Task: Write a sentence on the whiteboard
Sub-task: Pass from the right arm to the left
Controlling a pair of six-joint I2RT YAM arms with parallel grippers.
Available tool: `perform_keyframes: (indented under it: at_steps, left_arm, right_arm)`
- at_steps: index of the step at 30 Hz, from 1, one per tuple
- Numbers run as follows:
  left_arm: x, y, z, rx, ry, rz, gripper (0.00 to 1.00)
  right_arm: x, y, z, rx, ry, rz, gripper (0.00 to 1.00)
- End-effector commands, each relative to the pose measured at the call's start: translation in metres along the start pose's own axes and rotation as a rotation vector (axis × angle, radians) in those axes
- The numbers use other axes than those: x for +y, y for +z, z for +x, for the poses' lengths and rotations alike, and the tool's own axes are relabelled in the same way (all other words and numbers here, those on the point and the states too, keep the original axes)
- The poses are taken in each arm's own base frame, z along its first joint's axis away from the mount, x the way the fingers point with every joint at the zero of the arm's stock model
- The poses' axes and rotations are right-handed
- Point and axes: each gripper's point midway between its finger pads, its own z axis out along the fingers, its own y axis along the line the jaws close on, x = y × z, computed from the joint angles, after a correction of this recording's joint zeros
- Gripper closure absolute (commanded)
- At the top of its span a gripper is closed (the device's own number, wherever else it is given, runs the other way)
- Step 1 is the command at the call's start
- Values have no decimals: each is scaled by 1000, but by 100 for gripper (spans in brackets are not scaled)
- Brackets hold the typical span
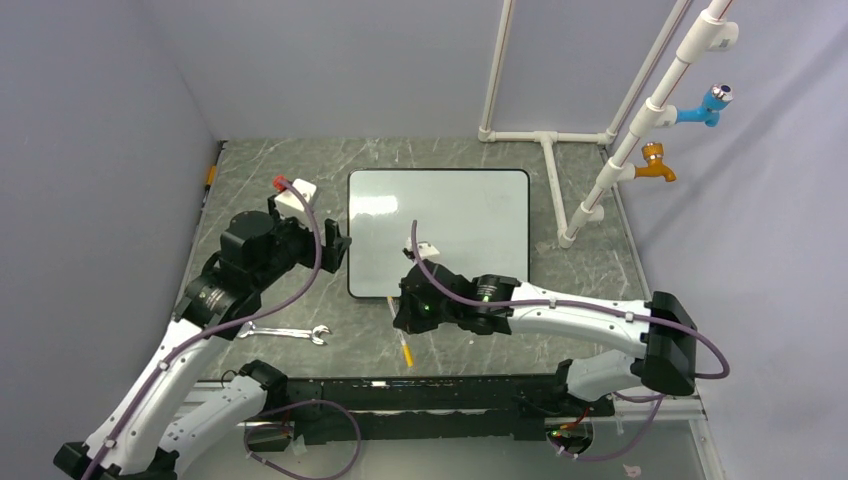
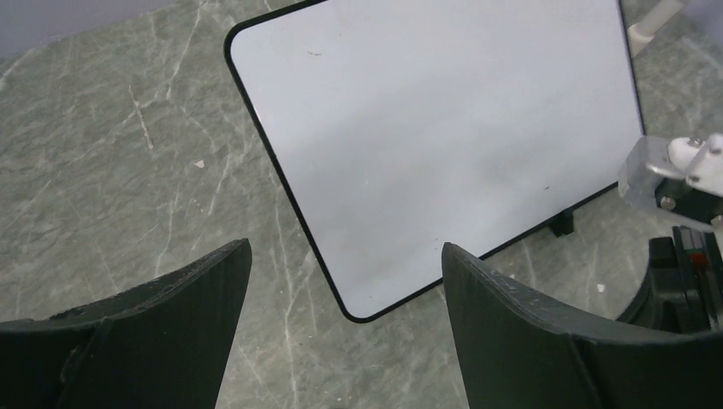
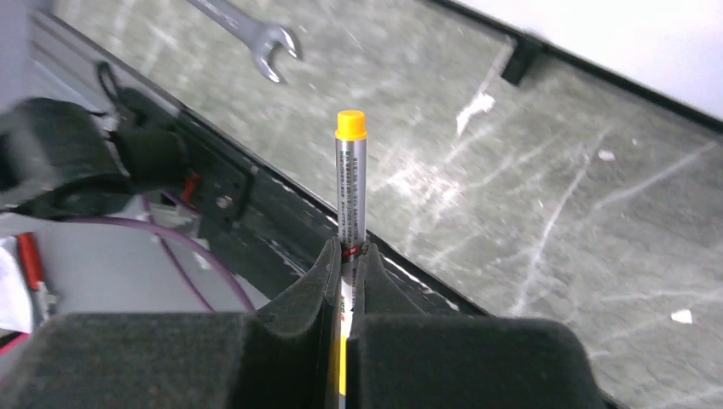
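Observation:
The whiteboard [image 1: 438, 230] lies flat at the table's middle and is blank; no orange lettering of the sentence shows on it. My left gripper [image 1: 335, 247] is open and empty at the board's left edge. In the left wrist view the board's [image 2: 443, 145] near corner shows between the fingers. My right gripper [image 1: 405, 318] sits just in front of the board's near edge, shut on a marker [image 1: 404, 345]. In the right wrist view the gripper [image 3: 347, 252] clamps the silver marker [image 3: 350, 183], its orange end [image 3: 351, 124] pointing toward the board.
A steel wrench [image 1: 285, 332] lies on the table near the left arm and shows in the right wrist view [image 3: 256, 34]. A black clip [image 2: 561, 223] sits on the board's near edge. White pipes [image 1: 560, 190] with blue and orange taps stand at the back right.

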Motion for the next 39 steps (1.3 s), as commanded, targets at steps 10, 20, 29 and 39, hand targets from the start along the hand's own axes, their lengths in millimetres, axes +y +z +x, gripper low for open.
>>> perform_keyframes:
  at_steps: [10,20,29,39]
  left_arm:
    - [-32,-63,-70,-389,-125,171,15]
    - [-59,-67,-74,-568,29,339,18]
    - [-89,-66,-84,-712,162,515,21]
    - [-105,-48,-94,-751,209,584,22]
  right_arm:
    - [38,-88,-159,-657,368,-107,100]
    - [-6,-141,-219,-914,831,43,100]
    - [-16,-147,-234,-897,1043,-40,100]
    - [-11,-155,-237,-892,1079,-101,100]
